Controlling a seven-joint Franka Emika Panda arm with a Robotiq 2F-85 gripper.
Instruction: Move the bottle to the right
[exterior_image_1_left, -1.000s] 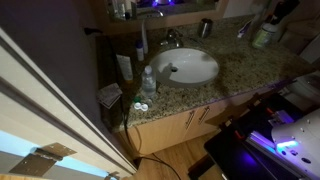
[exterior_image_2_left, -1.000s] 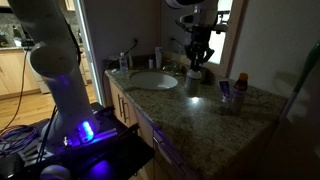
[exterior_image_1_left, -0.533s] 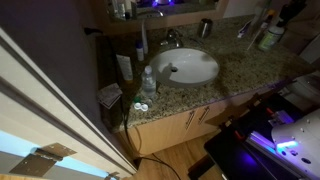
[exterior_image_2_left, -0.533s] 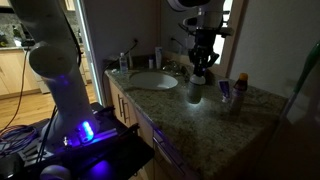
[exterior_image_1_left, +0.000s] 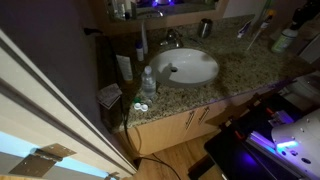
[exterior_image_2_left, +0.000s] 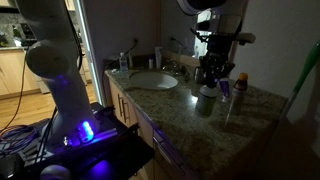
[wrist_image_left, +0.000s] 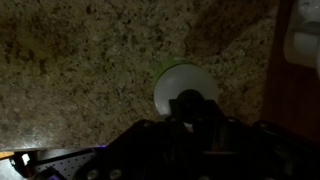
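Carrying phase, by the look of it: the bottle (exterior_image_2_left: 205, 102) is held upright directly under the gripper (exterior_image_2_left: 210, 74), well apart from the sink (exterior_image_2_left: 150, 80), over the granite countertop (exterior_image_2_left: 185, 128). Jaws are judged pinched on the bottle's top, which is centred between the dark fingers, though the wrist view is dim. A top grip keeps it vertical. Counter contact cannot be told. An orange-topped container (exterior_image_2_left: 241, 80) stands farther from the sink, so clearance is needed at set-down.
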